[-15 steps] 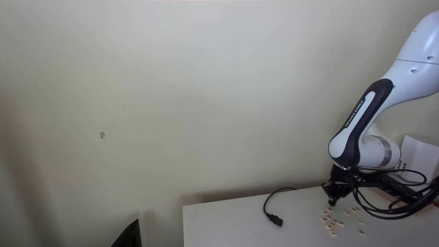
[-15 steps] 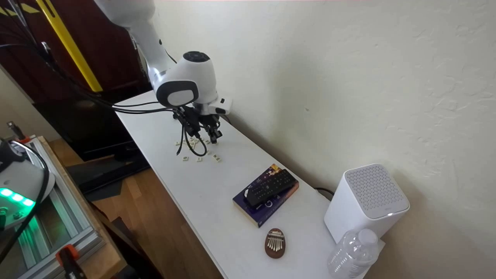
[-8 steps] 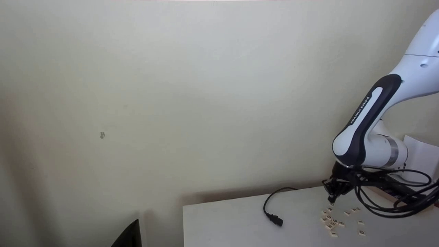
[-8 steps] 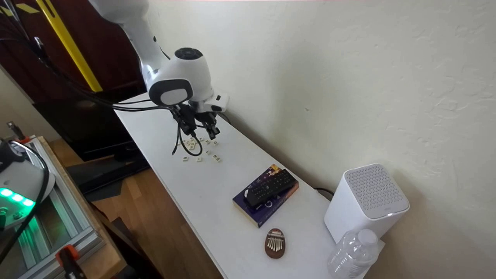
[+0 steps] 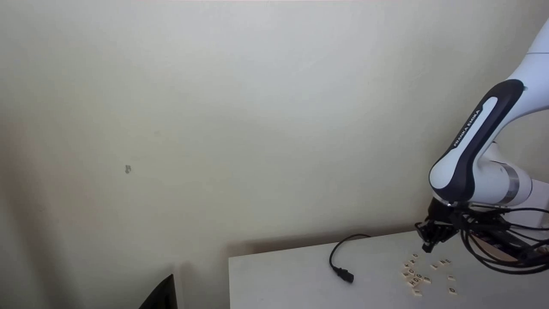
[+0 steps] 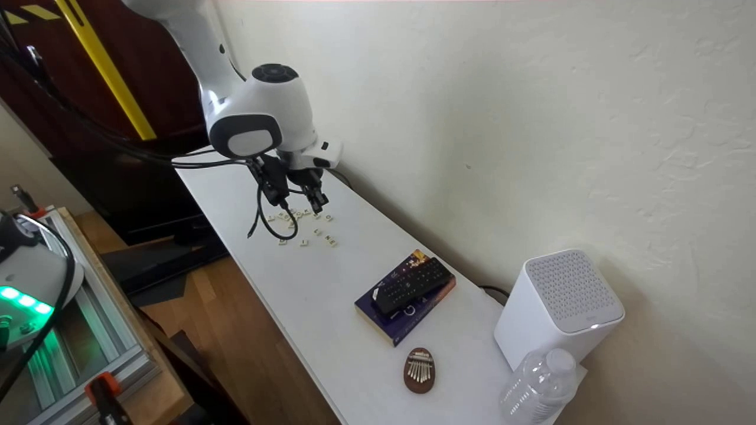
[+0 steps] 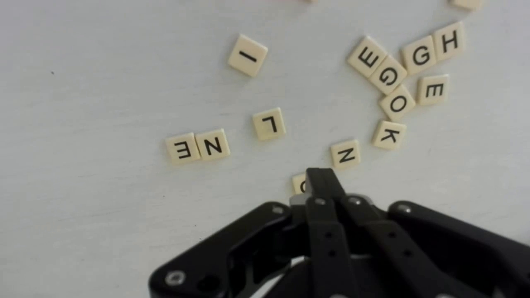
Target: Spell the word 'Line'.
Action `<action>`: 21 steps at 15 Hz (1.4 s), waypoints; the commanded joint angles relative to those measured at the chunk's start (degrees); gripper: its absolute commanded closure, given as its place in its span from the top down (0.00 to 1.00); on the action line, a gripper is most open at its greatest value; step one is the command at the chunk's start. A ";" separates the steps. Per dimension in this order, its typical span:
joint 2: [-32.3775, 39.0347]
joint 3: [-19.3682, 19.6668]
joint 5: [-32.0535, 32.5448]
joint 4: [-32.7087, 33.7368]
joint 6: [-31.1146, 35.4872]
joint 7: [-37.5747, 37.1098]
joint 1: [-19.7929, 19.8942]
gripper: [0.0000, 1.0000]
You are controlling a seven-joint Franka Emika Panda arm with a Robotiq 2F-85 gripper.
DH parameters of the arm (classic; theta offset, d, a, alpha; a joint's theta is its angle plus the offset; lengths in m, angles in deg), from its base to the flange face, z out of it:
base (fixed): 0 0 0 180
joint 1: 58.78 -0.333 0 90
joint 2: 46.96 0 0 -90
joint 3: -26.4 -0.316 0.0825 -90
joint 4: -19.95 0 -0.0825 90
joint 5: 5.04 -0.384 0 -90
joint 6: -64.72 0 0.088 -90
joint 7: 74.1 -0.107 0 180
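- The claw (image 7: 325,178) is closed with nothing between its tips — likely because a narrow point suits nudging flat tiles.
- L (image 7: 269,123) lies on the tabletop (image 7: 116,231), then a gap, then N (image 7: 212,144) and E (image 7: 182,148) touching; the gap is presumably there to take I.
- I (image 7: 247,55) lies apart from that row, so "Line" looks one letter short.
- The spare tiles (image 7: 398,103) bunch off to the side, probably to keep them out of the word.
- The wrist view reads letters best, the row upside down, but there the claw hides part of a spare O (image 7: 299,185) — uncovered in both exterior views.
- A plug (image 5: 344,275) shows in an exterior view, not in the wrist view.
- Also outside the wrist view, an exterior view has a remote (image 6: 411,285) on a book (image 6: 409,311), a kalimba (image 6: 419,370), a speaker (image 6: 558,307) and a bottle (image 6: 540,389).
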 commanded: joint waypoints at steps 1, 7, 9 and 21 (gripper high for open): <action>-4.66 -0.31 1.70 -4.92 -1.36 1.63 1.75 0.00; -5.76 3.43 2.74 -7.56 -2.36 2.95 -0.87 0.00; -4.96 4.45 2.98 -7.21 -2.51 2.91 -1.50 0.00; -0.99 10.35 4.05 -5.45 -1.90 1.72 -7.38 0.00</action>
